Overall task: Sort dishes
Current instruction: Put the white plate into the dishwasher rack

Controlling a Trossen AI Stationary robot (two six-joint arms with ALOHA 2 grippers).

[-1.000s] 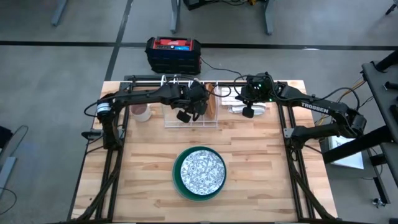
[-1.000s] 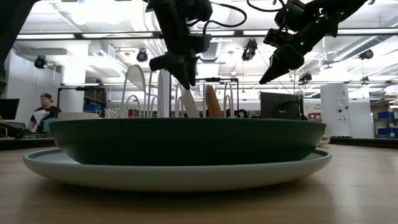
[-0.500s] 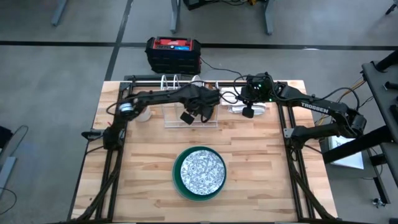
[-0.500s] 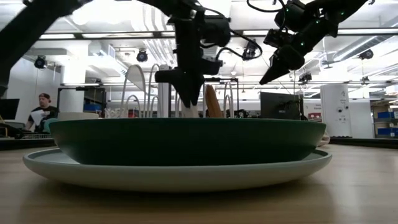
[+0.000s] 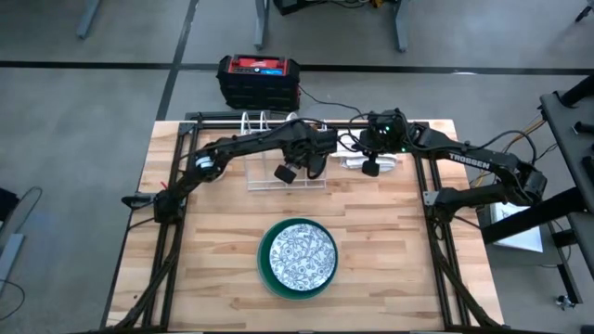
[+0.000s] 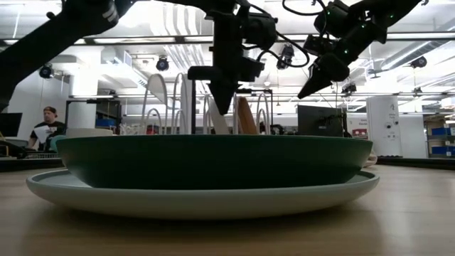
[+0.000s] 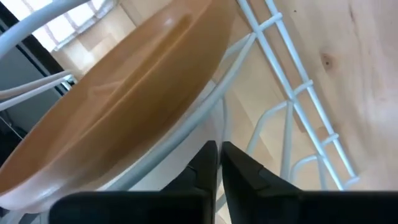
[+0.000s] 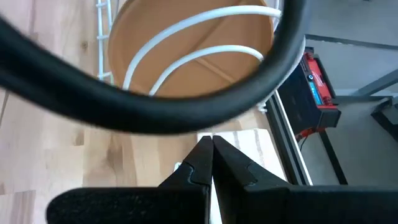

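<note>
White wire forms the rack (image 5: pixel 286 160) at the far side of the table (image 5: pixel 223 241), and two plates are stood on edge in it — the brown plate (image 6: pixel 244 116) and, just beside it, the white plate (image 6: pixel 217 118). The left gripper (image 5: pixel 311 167) is held over the rack, above these plates; its fingers (image 7: pixel 208 163) are pressed together and nothing is pinched between them. In the left wrist view the brown plate (image 7: pixel 112 106) is seen close, leaning on a wire loop.

The right gripper (image 5: pixel 370 168) is kept near the rack's right end, above the striped cloth (image 5: pixel 385 160); its fingers (image 8: pixel 205 158) are pressed together too, and empty.

Near the front middle of the table the other plates are stacked: the patterned plate (image 5: pixel 299 252) on top, in the green plate (image 6: pixel 213 160), which sits on the mint plate (image 6: pixel 206 199). A red and black box (image 5: pixel 259 82) is seen on the floor behind the table. In the low view a person (image 6: pixel 48 129) is seen far off in the room.
</note>
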